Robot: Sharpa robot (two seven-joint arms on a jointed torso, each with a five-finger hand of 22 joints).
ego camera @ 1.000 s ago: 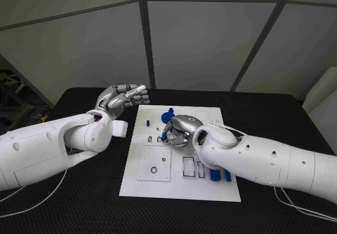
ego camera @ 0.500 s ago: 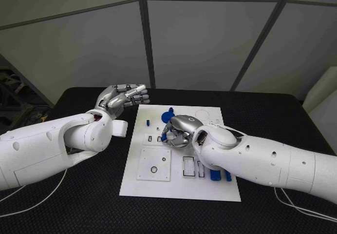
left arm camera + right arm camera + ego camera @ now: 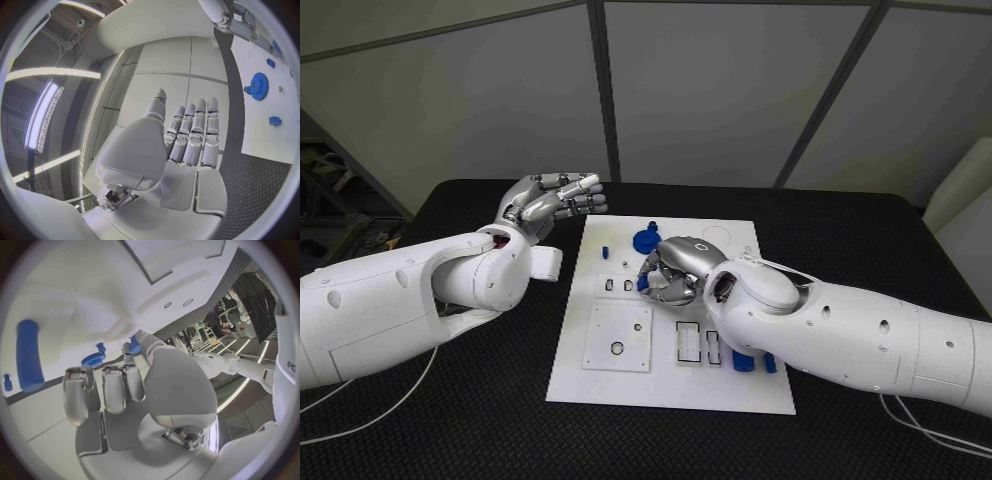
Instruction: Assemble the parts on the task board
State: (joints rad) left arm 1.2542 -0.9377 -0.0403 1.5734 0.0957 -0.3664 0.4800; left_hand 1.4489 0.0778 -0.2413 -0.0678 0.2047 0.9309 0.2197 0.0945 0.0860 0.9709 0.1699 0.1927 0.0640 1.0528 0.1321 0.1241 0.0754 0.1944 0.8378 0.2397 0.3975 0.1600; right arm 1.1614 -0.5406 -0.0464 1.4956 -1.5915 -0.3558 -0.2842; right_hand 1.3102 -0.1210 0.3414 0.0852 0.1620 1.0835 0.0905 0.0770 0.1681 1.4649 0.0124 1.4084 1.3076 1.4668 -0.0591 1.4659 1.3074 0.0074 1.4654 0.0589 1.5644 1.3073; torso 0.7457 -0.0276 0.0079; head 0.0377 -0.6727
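The white task board (image 3: 669, 385) lies in the middle of the black table. My right hand (image 3: 672, 268) hovers low over the board's middle with its fingers curled down. In the right wrist view a small blue part (image 3: 133, 346) sits pinched at the thumb tip against a finger. A blue gear (image 3: 643, 240) stands just beyond that hand, also seen as the gear (image 3: 94, 360). My left hand (image 3: 554, 203) is raised beside the board's far left corner, its fingers (image 3: 190, 135) straight and holding nothing.
Two long blue pieces (image 3: 753, 359) lie by my right forearm near the board's right edge. A small blue peg (image 3: 604, 252) stands near the board's left edge. Rectangular slots (image 3: 687, 342) and a square inset plate (image 3: 617, 338) occupy the board's near half.
My right hand has shifted slightly to the right and away over the board. The left hand has not moved.
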